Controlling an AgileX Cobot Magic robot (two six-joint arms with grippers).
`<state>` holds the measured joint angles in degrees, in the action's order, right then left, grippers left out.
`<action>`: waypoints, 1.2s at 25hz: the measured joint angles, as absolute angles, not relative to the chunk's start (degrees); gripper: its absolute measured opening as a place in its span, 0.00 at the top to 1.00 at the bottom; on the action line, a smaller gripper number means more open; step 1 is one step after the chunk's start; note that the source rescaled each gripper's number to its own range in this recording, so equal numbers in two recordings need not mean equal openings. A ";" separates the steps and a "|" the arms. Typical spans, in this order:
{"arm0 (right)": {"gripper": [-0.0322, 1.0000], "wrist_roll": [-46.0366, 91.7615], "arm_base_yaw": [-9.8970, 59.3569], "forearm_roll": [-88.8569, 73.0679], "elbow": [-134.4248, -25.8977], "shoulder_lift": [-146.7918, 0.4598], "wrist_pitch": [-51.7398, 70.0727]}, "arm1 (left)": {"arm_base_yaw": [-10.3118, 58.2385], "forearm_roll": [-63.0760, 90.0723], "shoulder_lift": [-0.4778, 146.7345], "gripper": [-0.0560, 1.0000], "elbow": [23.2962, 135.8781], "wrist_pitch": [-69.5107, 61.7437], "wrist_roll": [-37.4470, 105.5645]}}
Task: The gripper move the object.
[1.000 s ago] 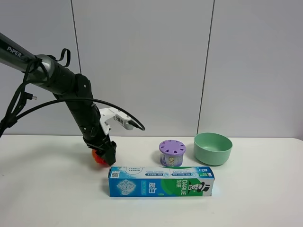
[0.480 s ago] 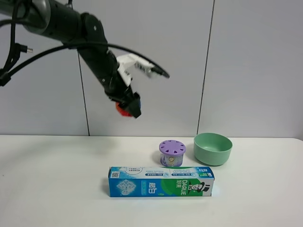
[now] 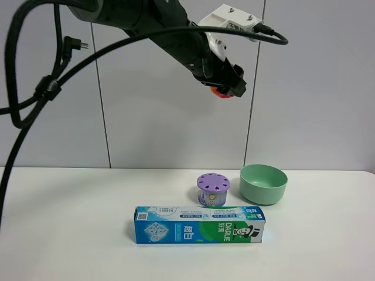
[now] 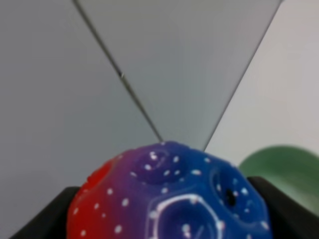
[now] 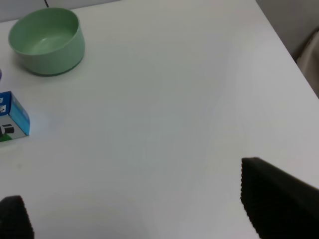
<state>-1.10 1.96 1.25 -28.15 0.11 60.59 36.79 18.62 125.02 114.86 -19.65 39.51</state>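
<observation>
Carrying phase: left tool (image 3: 229,88) clenched on the ball (image 3: 221,92), held high in the air, well clear of the tabletop (image 3: 70,234).
Ball position: at about 12 o'clock above the purple jar (image 3: 213,188) and mint-green bowl (image 3: 263,183) in the high view; only a red sliver shows past the tool there.
Left wrist view: ball (image 4: 169,196) fills the lower frame, dimpled red-to-blue surface, dark tips either side; green bowl rim (image 4: 284,164) visible beyond.
Right tool: only dark tip edges (image 5: 279,204) in its own view over bare tabletop; wide open.
Other items: toothpaste box (image 3: 199,225) lies at 6 o'clock of the jar, just beside it.
Step judged: transport mid-way, ball not yet set down.
Next move: likely a descent toward the bowl side, keeping clear of the jar, grip kept until the ball is low.
</observation>
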 joint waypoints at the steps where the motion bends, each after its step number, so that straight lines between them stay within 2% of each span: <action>1: 0.00 -1.10 1.96 1.25 -28.15 0.11 60.55 | 37.00 19.89 125.78 0.94 114.86 -18.07 39.51; 11: 0.00 -1.10 1.96 1.25 -28.15 0.11 60.49 | 39.68 27.88 134.92 0.94 120.91 -13.37 39.51; 18: 0.00 -1.10 1.96 1.25 -28.15 0.11 60.49 | 42.49 29.09 138.93 0.94 121.50 -12.51 39.51; 30: 0.00 -1.10 1.96 1.25 -28.15 0.11 60.49 | 42.92 30.02 144.66 0.94 121.50 -4.68 39.50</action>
<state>-1.10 1.96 1.25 -28.15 0.11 60.49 42.92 30.02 144.66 121.50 -4.68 39.50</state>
